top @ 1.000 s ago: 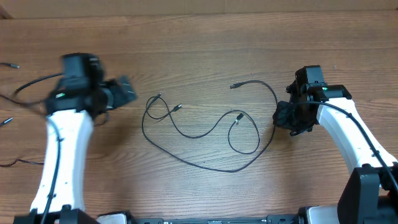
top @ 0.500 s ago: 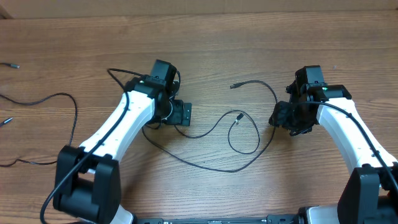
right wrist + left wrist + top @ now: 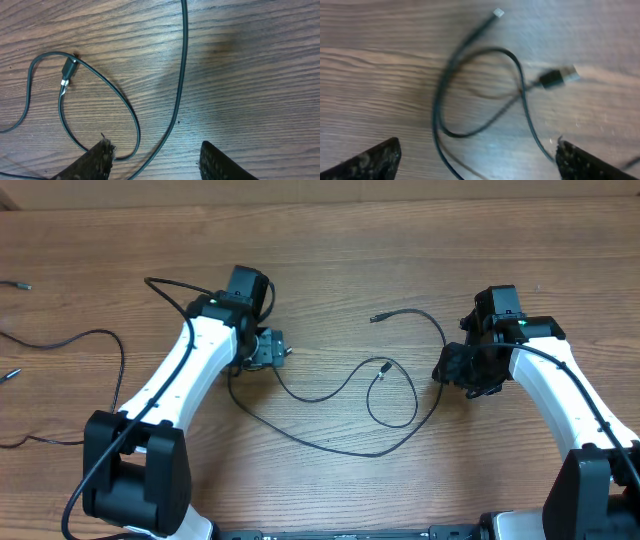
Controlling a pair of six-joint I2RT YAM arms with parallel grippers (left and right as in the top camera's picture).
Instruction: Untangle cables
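Note:
Thin black cables [image 3: 330, 392] lie in loose loops on the wooden table between my arms. My left gripper [image 3: 266, 351] hangs open over their left end. Its wrist view shows a crossed loop [image 3: 470, 90], a silver-tipped plug [image 3: 559, 77] and a small tip [image 3: 498, 13], with strands running between the wide-apart fingers [image 3: 370, 161]. My right gripper [image 3: 447, 367] stands open over the right bend of a long cable [image 3: 179, 85], which passes between its fingertips [image 3: 95, 160] untouched. A smaller loop with a plug [image 3: 68, 74] lies to the left of it.
More black cables [image 3: 70, 340] lie apart at the table's left edge, with small plug ends [image 3: 20, 284] near it. A thicker wire [image 3: 165, 285] arcs off my left arm. The far strip of table [image 3: 330, 240] is bare wood.
My left arm has swung from the left side of the table over to the cables' left end. My right gripper has opened wider in place.

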